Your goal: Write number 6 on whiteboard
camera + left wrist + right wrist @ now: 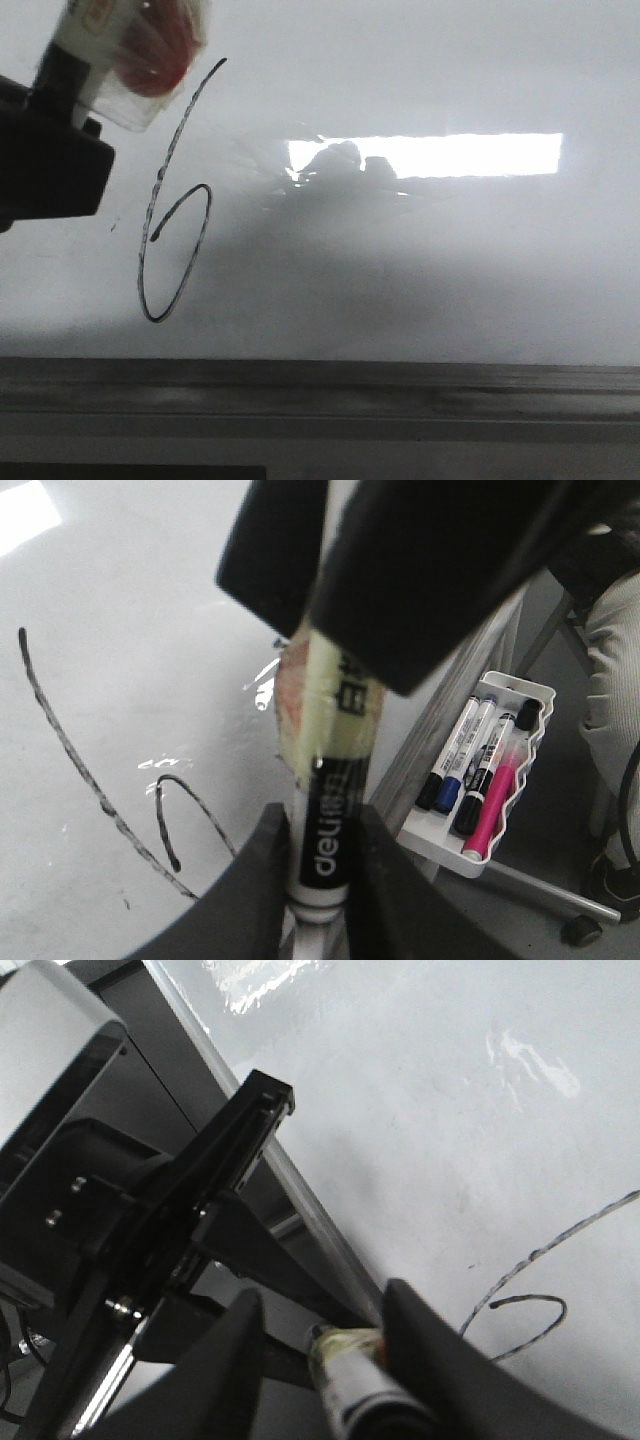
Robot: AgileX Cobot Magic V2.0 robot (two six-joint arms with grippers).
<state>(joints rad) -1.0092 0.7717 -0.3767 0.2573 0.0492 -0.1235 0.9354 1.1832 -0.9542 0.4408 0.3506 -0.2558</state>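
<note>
Left end effector (318, 822): closed on the black barrel of a marker (332, 710); both fingers (250, 890) press against it in the left wrist view.
Right end effector (322, 1310): fingers (425, 1350) stand on either side of the marker's end; one seems to touch it and a gap shows at the other, so I cannot tell whether it grips.
Marker: white and black body, wrapped mid-length in yellowish and reddish tape (150, 50); in the front view it sits at the upper left, close to the board and tilted.
Pen tray (520, 692): white, hanging beside the board's edge in the left wrist view, holding several pens (462, 765), one of them pink (490, 810).
Edge rail (400, 385): grey metal strip running along the lower side of the board.
Whiteboard (450, 290): large, glossy, white-grey, faintly smudged.
Number 6 (155, 320): thin black slanted figure on the board's left part, long upper stroke over a narrow oval loop; it lies just beside the marker and above the rail.
Reflection (470, 155): bright rectangle to the right of the figure, well apart from it.
</note>
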